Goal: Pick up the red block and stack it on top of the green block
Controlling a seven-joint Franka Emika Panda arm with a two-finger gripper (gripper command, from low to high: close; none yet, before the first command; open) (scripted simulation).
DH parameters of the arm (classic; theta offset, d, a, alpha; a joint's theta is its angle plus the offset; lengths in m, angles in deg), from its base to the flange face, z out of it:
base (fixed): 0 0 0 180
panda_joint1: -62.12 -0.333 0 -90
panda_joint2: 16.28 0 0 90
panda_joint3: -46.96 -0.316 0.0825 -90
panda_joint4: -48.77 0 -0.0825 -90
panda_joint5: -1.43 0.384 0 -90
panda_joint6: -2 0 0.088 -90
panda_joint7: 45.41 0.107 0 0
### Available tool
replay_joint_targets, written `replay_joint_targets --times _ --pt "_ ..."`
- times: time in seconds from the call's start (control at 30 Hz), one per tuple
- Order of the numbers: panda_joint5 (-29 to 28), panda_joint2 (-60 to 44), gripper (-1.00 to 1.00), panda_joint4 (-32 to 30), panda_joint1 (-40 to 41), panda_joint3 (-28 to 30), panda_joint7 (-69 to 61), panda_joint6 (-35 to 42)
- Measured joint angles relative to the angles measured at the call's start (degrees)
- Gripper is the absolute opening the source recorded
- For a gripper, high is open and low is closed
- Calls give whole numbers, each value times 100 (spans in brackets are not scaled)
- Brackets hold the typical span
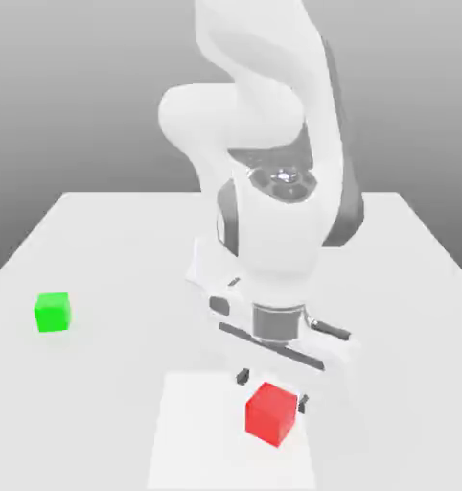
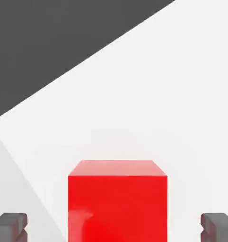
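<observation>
Gray wall, pale tabletop (image 1: 129, 240)

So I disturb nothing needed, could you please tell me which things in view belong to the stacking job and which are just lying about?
Job:
- red block
- green block
- hand

Just about:
- white patch
- table

Two camera settings, as seen from the room.
The exterior view stands back, facing the robot arm (image 1: 283, 225) and looking down across the table (image 1: 120, 249); the hand view looks down from close above. Shared: the red block (image 1: 271, 414) (image 2: 118, 208), between five and six o'clock in the exterior view.
</observation>
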Motion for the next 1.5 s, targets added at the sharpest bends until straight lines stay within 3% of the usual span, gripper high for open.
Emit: replay_joint_targets --times 0.23,0.43,0.83,1.2,1.3,1.43,1.47,1.5 --pt "-23 -33 -100 4 -23 25 22 -38" --pt "524 1041 -100 -169 187 -236 -436 855" --pt "318 1982 -100 -691 2705 997 -2974 1247" --pt "-162 2669 -100 -1156 4256 2749 -5172 1448" --pt "150 2225 -100 -1166 4197 2917 -5530 1003" --pt "1090 1397 -100 -1142 4152 2746 -6204 256" --pt "1282 1262 100 -1137 4176 2665 -6341 137" --pt "1282 1262 100 -1137 4176 2665 -6341 137"
